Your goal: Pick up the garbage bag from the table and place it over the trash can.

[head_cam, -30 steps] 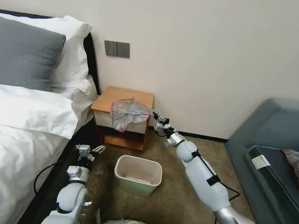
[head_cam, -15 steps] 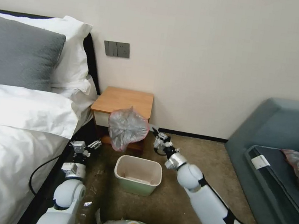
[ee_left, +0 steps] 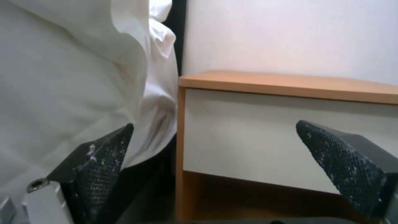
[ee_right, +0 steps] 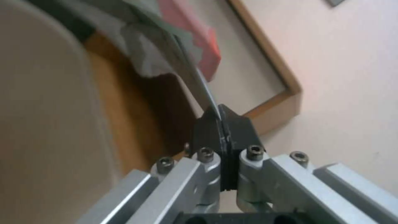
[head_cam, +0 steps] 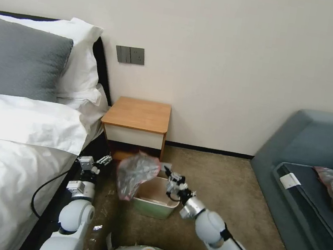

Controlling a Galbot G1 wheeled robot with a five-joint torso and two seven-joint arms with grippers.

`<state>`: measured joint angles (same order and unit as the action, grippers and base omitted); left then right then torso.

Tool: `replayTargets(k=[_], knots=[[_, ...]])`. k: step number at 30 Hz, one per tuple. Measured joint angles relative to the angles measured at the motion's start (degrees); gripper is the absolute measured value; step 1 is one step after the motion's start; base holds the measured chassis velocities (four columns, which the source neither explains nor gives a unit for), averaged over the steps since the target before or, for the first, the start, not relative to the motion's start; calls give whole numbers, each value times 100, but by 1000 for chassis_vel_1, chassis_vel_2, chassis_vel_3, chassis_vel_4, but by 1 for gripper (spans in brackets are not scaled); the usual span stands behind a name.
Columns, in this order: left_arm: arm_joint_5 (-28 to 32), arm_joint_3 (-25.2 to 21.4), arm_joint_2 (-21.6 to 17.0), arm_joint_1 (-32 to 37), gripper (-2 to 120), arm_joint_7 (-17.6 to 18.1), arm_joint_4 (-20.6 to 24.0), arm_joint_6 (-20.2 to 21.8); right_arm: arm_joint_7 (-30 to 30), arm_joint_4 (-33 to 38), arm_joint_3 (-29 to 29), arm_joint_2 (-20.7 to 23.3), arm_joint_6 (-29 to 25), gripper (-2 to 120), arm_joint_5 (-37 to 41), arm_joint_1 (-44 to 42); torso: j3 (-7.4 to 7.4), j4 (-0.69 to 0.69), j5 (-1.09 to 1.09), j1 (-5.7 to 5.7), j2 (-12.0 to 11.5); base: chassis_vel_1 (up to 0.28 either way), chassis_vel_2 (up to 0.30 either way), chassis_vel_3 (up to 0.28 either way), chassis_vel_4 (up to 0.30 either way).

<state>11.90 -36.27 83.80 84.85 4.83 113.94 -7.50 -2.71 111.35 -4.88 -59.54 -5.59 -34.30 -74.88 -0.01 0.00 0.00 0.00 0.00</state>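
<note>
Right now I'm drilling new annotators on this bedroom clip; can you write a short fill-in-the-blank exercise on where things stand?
1. The thin silvery-grey garbage bag with a pink rim is pinched by the ____ gripper.
2. The bag hangs over the small cream-and-green plastic trash can's ____ side.
3. The orange-brown wooden table's top is ____.
4. The left gripper's fingers are ____.

Missing words: right; left; bare; open

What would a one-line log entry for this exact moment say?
right gripper: shut on garbage bag | bag: hanging over trash can left rim | left gripper: open, idle beside bed | table: bare
</note>
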Motion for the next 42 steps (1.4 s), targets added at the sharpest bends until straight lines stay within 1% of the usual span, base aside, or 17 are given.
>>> replayTargets(k=[8,18,20,21,23,24,26,27,30,31,32,34,35,37,38,41,42], knots=[[-10,16,-17,-7,100,-2,-23,3,14,134,-123,85,-76,0,-40,-451,0,0,0,0,0,0,0,0,0],[-67,84,-28,1,100,-8,-5,4,-107,335,-227,232,25,0,447,-829,0,1,0,0,0,0,0,0,0],[-74,105,-38,2,100,-11,-5,4,-149,357,-271,276,35,7,560,-864,0,0,0,0,0,0,0,0,0],[-79,133,-44,9,100,-15,-5,4,-181,375,-309,310,36,14,639,-881,0,1,0,0,0,0,0,0,0],[-81,157,-54,15,100,-21,-4,5,-208,392,-334,333,38,16,689,-892,0,1,0,0,0,0,0,0,0],[-83,188,-76,22,100,-30,3,18,-276,426,-367,379,42,23,792,-911,0,1,0,0,0,0,0,0,0],[-72,255,-157,28,100,-35,19,59,-363,488,-399,483,66,32,962,-957,0,1,0,0,0,0,0,0,0],[-72,255,-157,28,100,-35,19,59,-363,488,-399,483,66,32,962,-957,0,1,0,0,0,0,0,0,0],[116,401,-376,51,100,-39,121,245,-437,576,-526,743,68,46,1155,-1091,0,0,0,0,0,0,0,0,0],[116,401,-376,51,100,-39,121,245,-437,576,-526,743,68,46,1155,-1091,0,0,0,0,0,0,0,0,0],[192,431,-432,66,100,-46,159,303,-449,601,-601,821,53,50,1205,-1142,0,1,0,0,0,0,0,0,0],[368,483,-538,110,100,-66,239,428,-463,669,-822,981,1,61,1310,-1271,0,0,1,0,0,0,0,0,0],[368,483,-538,110,100,-66,239,428,-463,669,-822,981,1,61,1310,-1271,0,0,1,0,0,0,0,0,0],[451,518,-616,161,100,-115,282,495,-471,746,-1049,1097,-54,69,1411,-1390,1,1,0,1,0,0,0,0,0],[451,518,-616,161,100,-115,282,495,-471,746,-1049,1097,-54,69,1411,-1390,1,1,0,1,0,0,0,0,0],[519,626,-755,231,100,-175,337,532,-488,863,-1384,1191,-83,85,1613,-1553,0,0,-1,1,0,0,0,0,0],[531,650,-781,239,100,-182,347,538,-495,878,-1443,1199,-96,88,1661,-1574,0,0,-1,1,0,0,0,0,0]])
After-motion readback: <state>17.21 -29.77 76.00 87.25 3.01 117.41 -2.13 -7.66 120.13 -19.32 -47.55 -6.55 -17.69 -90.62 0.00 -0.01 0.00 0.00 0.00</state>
